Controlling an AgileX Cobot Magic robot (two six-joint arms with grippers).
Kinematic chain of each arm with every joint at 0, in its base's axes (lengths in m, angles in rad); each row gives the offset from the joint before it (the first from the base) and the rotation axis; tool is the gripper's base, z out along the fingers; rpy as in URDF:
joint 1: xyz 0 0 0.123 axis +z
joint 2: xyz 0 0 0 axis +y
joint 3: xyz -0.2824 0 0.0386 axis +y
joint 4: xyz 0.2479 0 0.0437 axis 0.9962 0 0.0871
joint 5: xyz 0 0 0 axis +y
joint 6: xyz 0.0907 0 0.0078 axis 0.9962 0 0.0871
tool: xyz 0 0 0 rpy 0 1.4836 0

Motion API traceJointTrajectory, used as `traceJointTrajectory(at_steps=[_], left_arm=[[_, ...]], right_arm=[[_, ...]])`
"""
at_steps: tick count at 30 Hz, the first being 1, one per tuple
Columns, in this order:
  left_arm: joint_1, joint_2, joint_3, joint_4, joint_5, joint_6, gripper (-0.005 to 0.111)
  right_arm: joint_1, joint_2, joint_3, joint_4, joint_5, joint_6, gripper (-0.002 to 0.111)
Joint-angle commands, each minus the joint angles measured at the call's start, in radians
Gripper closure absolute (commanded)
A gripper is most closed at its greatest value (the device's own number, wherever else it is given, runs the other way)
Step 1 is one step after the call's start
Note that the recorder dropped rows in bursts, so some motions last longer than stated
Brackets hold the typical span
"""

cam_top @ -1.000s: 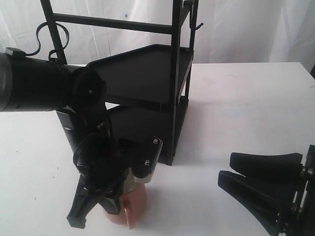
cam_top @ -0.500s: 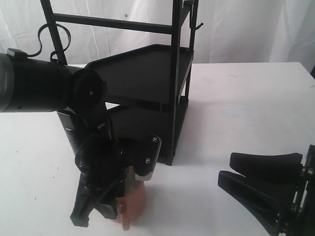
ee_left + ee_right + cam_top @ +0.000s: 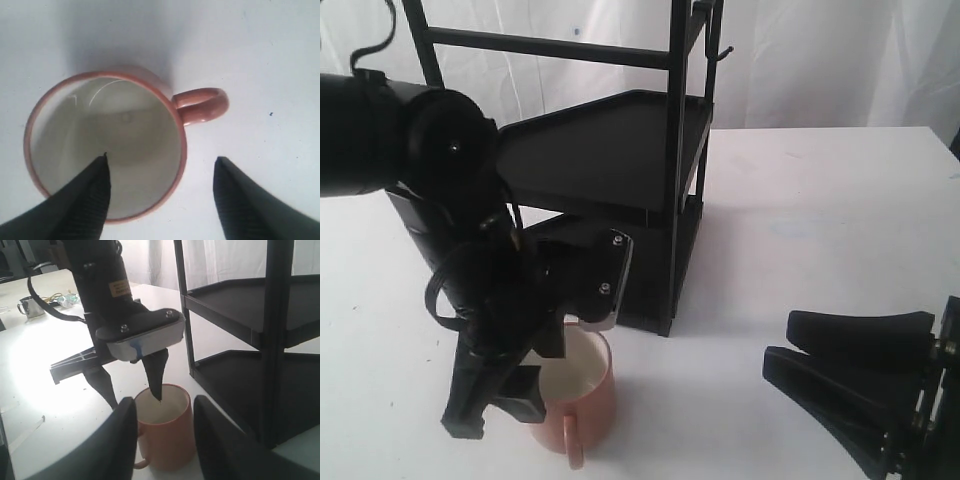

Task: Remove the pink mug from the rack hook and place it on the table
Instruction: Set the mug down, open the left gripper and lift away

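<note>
Left gripper first: its jaws stand wide apart and clamp nothing. One finger hangs over the cream-white mouth of the pink mug; the other finger sits outside the rim, on the handle's side. From the right wrist view, that inner tip points straight down at the mug's opening, and whether it touches the wall cannot be told.

The mug stands upright on the white surface, mouth up, off the rack. In the exterior view its loop handle faces the camera. The left arm's black wrist rises directly above it.

Just behind the mug is the foot of the tall black two-shelf rack, near it but apart. High on the rack's upper post, the thin black rack hook juts out bare.

Over to the right gripper: it sits low at the right edge of the exterior view, well apart from the mug. Its two black fingers are spread with nothing between them, and they point toward the mug.
</note>
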Motion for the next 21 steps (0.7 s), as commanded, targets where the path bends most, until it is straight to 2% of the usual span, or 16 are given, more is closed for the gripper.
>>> traceJointTrajectory(at_steps=[1,4,11,12,21], left_arm=[[-0.003,-0.058,0.007,-0.008,0.026,-0.028,0.043],[-0.003,-0.113,0.007,-0.008,0.05,-0.095,0.047],[-0.003,-0.249,0.007,-0.008,0.116,-0.281,0.104],[-0.003,-0.265,0.007,-0.008,0.116,-0.314,0.107],[-0.003,-0.484,0.009,-0.027,0.043,-0.58,0.107]], right_arm=[[0.001,-0.007,-0.007,0.004,0.002,0.007,0.072],[0.001,-0.007,-0.007,0.004,0.002,0.007,0.072],[0.001,-0.007,-0.007,0.004,0.008,0.009,0.072],[0.001,-0.007,-0.007,0.004,0.01,0.009,0.072],[0.001,-0.007,-0.007,0.004,0.01,0.016,0.072]])
